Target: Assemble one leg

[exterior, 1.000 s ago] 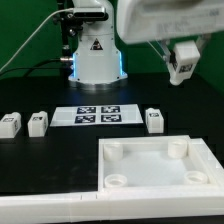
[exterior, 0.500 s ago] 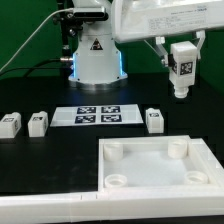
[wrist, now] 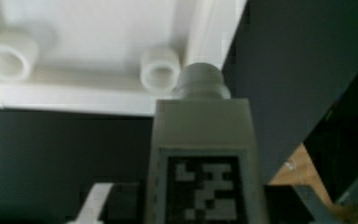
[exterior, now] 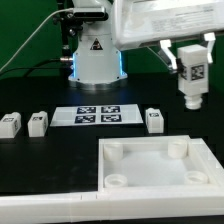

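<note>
My gripper (exterior: 188, 52) is shut on one leg (exterior: 192, 72), a white stubby post with a black-and-white tag on its face. It hangs tilted in the air above the far right corner of the large white panel (exterior: 150, 172). In the wrist view the held leg (wrist: 201, 140) points down toward the panel's edge, near a round socket (wrist: 158, 68). Three more legs lie on the black table: two at the exterior view's left (exterior: 10, 124) (exterior: 38, 122) and one right of the marker board (exterior: 155, 120).
The marker board (exterior: 98, 115) lies flat in the middle of the table. The arm's base (exterior: 93, 50) stands behind it. The panel has four round corner sockets and raised rims, and a second socket shows in the wrist view (wrist: 7, 58).
The gripper has carried the leg toward the exterior view's right and a little lower. The leg has turned closer to upright, with its tag facing the camera.
</note>
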`<state>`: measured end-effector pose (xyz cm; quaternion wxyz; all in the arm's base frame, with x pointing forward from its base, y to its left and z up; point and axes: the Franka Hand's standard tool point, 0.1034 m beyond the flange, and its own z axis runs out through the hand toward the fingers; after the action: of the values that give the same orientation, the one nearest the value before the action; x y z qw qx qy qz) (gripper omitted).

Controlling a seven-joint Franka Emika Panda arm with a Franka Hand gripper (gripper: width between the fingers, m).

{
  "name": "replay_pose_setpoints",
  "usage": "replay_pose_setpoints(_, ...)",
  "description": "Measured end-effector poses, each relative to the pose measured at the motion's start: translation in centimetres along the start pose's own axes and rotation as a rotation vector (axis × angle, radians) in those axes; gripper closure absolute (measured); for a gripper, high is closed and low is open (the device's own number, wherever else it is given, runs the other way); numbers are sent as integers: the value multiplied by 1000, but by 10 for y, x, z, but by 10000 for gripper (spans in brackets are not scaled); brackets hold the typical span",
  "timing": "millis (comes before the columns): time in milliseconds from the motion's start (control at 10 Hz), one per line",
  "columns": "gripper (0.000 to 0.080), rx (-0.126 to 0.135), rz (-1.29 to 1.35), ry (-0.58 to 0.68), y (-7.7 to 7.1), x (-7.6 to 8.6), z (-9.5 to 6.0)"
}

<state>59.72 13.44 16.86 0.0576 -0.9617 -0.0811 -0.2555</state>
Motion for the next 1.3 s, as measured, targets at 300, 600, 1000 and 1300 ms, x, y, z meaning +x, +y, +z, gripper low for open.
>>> replay_pose_setpoints(300,508,-4,-24,14,-7,10,5)
replay_pose_setpoints(600,508,-24,-60,-46,17,2,22)
replay_pose_setpoints(1000,508,-43,-80,-38,46,13,62)
replay_pose_setpoints(1300,508,-42,-82,-38,45,11,63)
